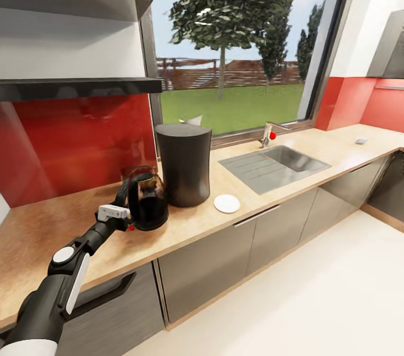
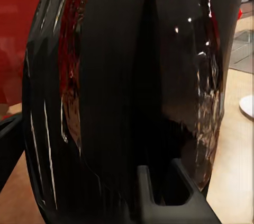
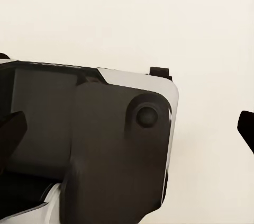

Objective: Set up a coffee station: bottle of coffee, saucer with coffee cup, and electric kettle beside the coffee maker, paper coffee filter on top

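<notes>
The left end effector (image 1: 124,215) is closed on the handle of the electric kettle (image 1: 147,199), which stands on the counter (image 1: 67,221) just beside the coffee maker (image 1: 184,164). The saucer (image 1: 226,203) lies near the coffee maker's other side. The right end effector's state cannot be determined.

Coffee maker (image 1: 183,164): tall dark cylindrical body, upright on the wooden countertop (image 1: 67,216) near the window, set back toward the wall.

Electric kettle (image 1: 147,199): dark, glossy, rounded glass body with a dark handle facing left, away from the coffee maker. Upright on the countertop, just beside the coffee maker on its left; contact between the two cannot be determined. In the left wrist view the kettle (image 2: 121,97) appears very close, with red reflections on its surface.

Saucer (image 1: 226,203): small, white, round, lying flat on the countertop just beside the coffee maker's base on the right, toward the counter's front edge.
</notes>
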Tool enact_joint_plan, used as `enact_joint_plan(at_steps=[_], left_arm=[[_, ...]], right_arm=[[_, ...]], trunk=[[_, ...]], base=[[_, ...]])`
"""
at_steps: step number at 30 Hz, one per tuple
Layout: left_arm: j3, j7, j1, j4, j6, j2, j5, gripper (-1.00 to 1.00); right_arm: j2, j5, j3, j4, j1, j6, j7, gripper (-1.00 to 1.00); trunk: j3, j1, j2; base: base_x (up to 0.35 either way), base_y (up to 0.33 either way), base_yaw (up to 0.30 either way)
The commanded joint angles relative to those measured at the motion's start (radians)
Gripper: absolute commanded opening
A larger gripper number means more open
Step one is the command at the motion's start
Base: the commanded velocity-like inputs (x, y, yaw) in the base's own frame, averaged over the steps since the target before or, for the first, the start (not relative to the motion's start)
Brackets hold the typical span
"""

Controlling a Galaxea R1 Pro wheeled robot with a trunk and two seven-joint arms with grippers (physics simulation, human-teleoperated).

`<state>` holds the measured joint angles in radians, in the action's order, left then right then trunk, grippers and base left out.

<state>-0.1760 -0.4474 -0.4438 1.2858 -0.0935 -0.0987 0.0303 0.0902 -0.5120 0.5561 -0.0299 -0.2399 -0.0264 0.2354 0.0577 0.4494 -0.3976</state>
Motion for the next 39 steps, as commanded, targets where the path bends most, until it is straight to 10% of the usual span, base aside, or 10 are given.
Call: enact_joint_plan(at_steps=[1, 39], left_arm=[[-0.002, -0.007, -0.001, 0.002, -0.006, 0.001, -0.001, -1.0], [-0.003, -0.004, -0.001, -0.094, 0.001, 0.0, 0.0, -1.0]], right_arm=[[0.0, -0.01, 0.008, 0.0, -0.001, -0.003, 0.004, 1.0], [0.0, -0.01, 0.008, 0.001, -0.001, -0.003, 0.004, 1.0]], trunk=[[0.002, 0.001, -0.002], [0.002, 0.001, -0.002]], base=[[0.0, 0.0, -0.015], [0.019, 0.0, -0.061]])
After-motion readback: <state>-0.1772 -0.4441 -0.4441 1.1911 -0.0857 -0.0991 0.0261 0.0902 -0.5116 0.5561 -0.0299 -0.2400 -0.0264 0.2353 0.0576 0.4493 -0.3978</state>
